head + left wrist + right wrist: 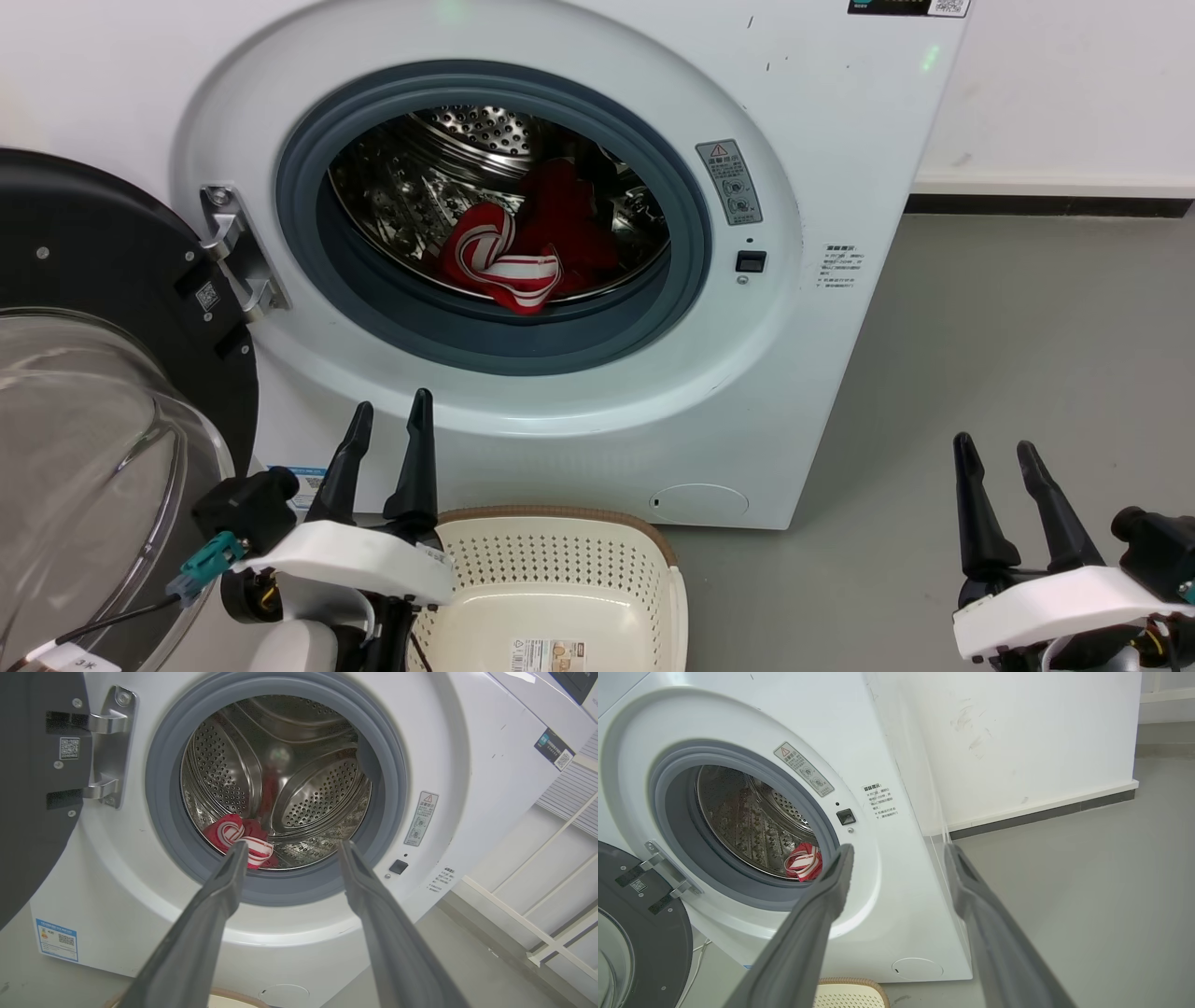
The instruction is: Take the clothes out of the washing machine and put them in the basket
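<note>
The white washing machine (pixel 822 168) stands with its door swung open to the left. Inside the steel drum lie the clothes: a red and white striped garment (pixel 499 261) at the front and a plain red one (pixel 569 219) behind it. The striped garment (pixel 243 837) also shows in the left wrist view and the striped garment (pixel 803 862) in the right wrist view. The cream basket (pixel 560 560) sits on the floor before the washer. My left gripper (pixel 390 420) is open below the porthole, over the basket's left rim. My right gripper (pixel 995 455) is open over the floor at the right. Both are empty.
The black-framed glass door (pixel 103 373) juts out at the left, close to my left arm. Grey floor (pixel 1008 336) lies right of the washer, with a white wall and dark skirting (pixel 1046 205) behind.
</note>
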Motion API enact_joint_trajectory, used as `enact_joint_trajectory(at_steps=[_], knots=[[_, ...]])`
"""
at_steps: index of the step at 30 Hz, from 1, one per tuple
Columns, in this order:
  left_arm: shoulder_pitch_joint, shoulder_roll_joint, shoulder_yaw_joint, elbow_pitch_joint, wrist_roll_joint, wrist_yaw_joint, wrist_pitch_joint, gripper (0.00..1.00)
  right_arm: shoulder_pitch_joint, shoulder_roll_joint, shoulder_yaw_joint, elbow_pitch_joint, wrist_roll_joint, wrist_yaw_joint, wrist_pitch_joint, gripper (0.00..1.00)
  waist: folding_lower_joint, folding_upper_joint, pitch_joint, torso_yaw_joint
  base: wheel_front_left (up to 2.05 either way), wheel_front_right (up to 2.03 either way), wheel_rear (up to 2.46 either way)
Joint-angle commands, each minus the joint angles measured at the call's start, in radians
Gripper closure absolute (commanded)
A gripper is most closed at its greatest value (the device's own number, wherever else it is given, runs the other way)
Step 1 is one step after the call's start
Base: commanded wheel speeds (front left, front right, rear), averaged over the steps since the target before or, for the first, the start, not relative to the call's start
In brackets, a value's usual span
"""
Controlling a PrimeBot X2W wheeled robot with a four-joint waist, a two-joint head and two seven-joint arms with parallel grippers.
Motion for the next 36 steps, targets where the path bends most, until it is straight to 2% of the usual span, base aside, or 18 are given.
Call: enact_joint_trajectory(at_steps=[1, 24, 36], knots=[[-0.023, 0.002, -0.004, -0.004, 0.026, 0.003, -0.008, 0.0, 0.004, 0.0, 0.002, -0.012, -0.025, 0.0, -0.005, 0.0, 0.0, 0.0, 0.0, 0.001, 0.0, 0.0, 0.0], [-0.033, 0.002, -0.021, 0.053, 0.29, 0.017, -0.064, 0.0, 0.028, 0.0, -0.004, -0.02, -0.274, 0.0, -0.018, 0.0, 0.0, 0.0, -0.003, 0.006, 0.0, 0.0, 0.0], [-0.04, 0.002, -0.021, 0.08, 0.39, 0.022, -0.09, 0.0, 0.033, 0.001, -0.005, -0.007, -0.361, 0.0, -0.029, 0.0, 0.0, 0.0, -0.005, 0.011, 0.0, 0.0, 0.0]])
